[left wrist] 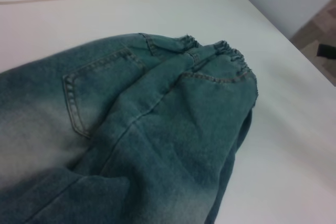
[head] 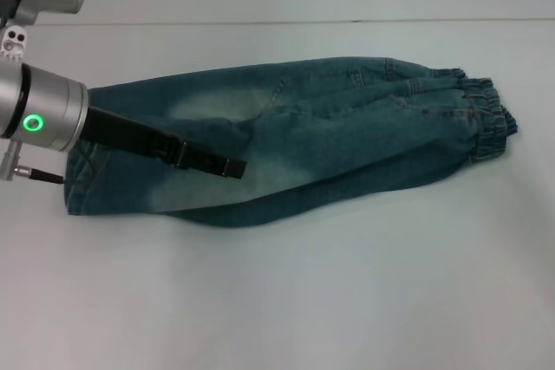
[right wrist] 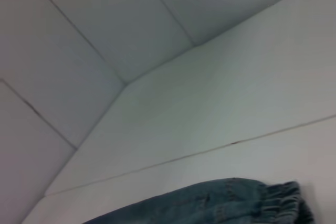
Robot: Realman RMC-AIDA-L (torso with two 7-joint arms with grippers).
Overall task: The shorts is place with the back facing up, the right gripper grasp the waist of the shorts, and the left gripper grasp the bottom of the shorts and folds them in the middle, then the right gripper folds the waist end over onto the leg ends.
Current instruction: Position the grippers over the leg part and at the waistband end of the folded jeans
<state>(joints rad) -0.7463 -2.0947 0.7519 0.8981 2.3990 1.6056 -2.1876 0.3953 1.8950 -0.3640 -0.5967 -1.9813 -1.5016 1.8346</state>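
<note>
The shorts point(head: 303, 140) lie folded lengthwise across the middle of the white counter point(head: 347, 301), the puckered elastic waist point(head: 486, 119) toward 3 o'clock and the leg ends point(head: 87, 184) toward 9 o'clock. The left gripper point(head: 227, 165) reaches in from 9 o'clock over the faded denim, its black fingers open with no cloth between them. The right gripper is out of sight.

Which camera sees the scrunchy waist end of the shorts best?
The left wrist view: the gathered waistband is close. The head view shows it farther off, and the right wrist view only catches it at the picture's edge.
</note>
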